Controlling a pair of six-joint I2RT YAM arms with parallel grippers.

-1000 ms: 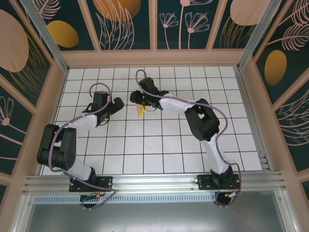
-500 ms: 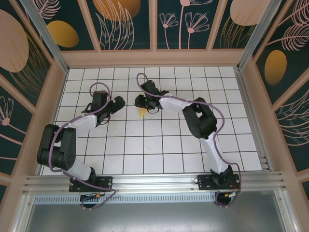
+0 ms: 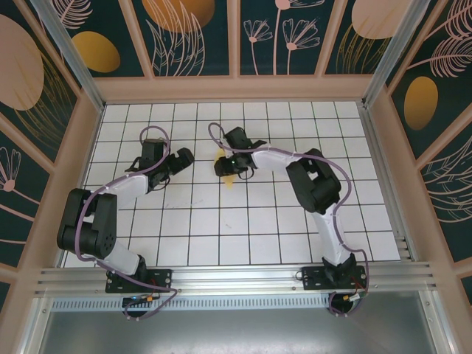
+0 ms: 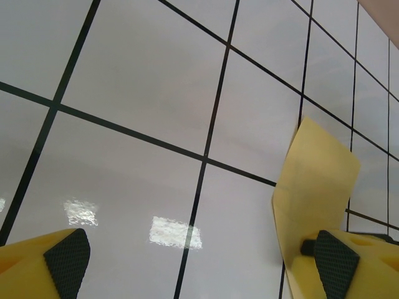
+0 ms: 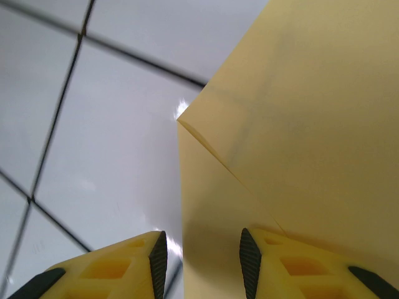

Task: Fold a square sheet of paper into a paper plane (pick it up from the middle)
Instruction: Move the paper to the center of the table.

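Observation:
The yellow sheet of paper [image 3: 231,179] lies folded on the white grid table, under my right gripper [image 3: 226,166]. A second bit of the paper [image 3: 219,155] shows on the gripper's far side. In the right wrist view the paper [image 5: 299,112] shows layered flaps and a diagonal crease. My right gripper [image 5: 202,265] stands partly open, with the paper's edge running between its fingers and the right finger [image 5: 249,261] down on the paper. My left gripper [image 3: 181,157] is wide open to the left of the paper. In its own view the gripper [image 4: 199,265] holds nothing, and a paper flap [image 4: 315,180] stands by its right pad [image 4: 333,261].
The white tiled table [image 3: 243,228] is walled by a wooden frame [image 3: 236,88] at the back and on both sides. The right arm's elbow [image 3: 313,184] hangs over the middle right. A metal rail [image 3: 236,276] runs along the near edge.
My right gripper has shifted right and toward the near side and turned. The paper now shows on both sides of it. The left gripper has edged right, still wide open.

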